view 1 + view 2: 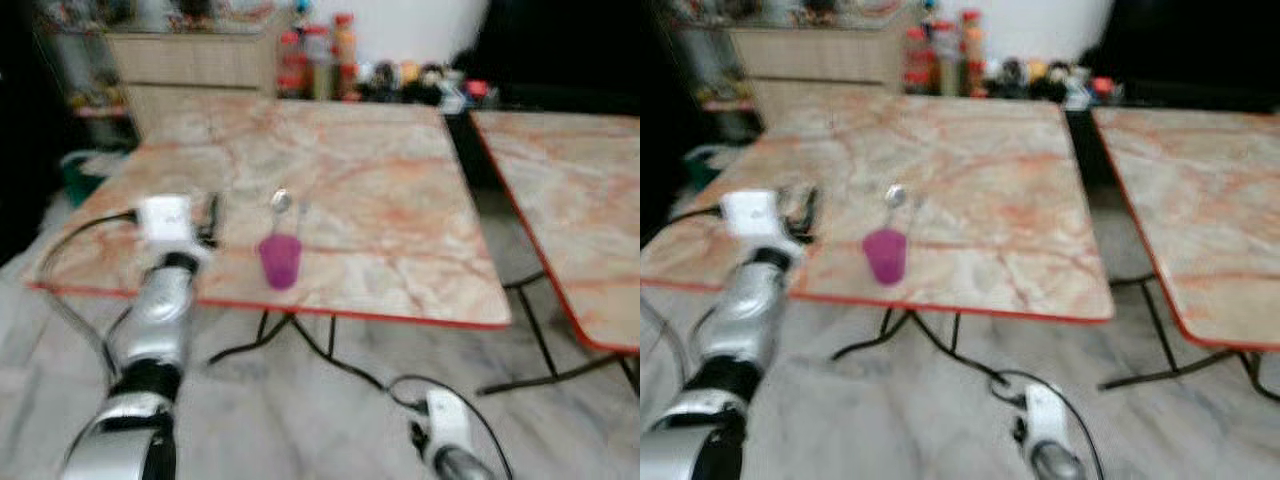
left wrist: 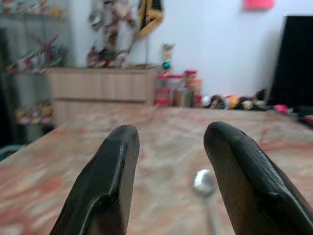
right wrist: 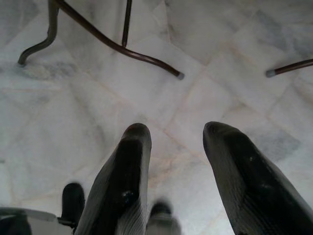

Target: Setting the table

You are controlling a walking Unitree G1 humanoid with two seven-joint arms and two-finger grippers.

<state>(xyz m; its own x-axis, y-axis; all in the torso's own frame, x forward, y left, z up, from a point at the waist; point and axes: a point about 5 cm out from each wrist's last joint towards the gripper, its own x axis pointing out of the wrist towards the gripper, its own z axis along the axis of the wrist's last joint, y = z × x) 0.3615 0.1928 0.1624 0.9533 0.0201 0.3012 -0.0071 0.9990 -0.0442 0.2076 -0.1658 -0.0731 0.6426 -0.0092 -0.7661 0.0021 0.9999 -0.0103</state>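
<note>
The spoon (image 1: 283, 206) lies flat on the table (image 1: 380, 200), just to the right of the left gripper (image 1: 212, 218) and slightly ahead of it, bowl end pointing away from the robot; in the left wrist view the bowl appears low between the two fingers (image 2: 105, 186), toward the right one. The cup (image 1: 280, 261) stands upright just nearer the robot than the spoon, close to the table's front edge and to the right of the left gripper. The left gripper is released, fingers spread with nothing between them, held over the table near its front left area. The step in hand appears to be approaching the spoon. To do it well, shift the gripper right until the handle sits centred in the gap, lower until the fingertips nearly touch the table, then close across the handle; keep the wrist clear of the cup, which may tip. The right gripper (image 3: 171, 161) hangs idle over the floor (image 3: 98, 122), also released and empty.
</note>
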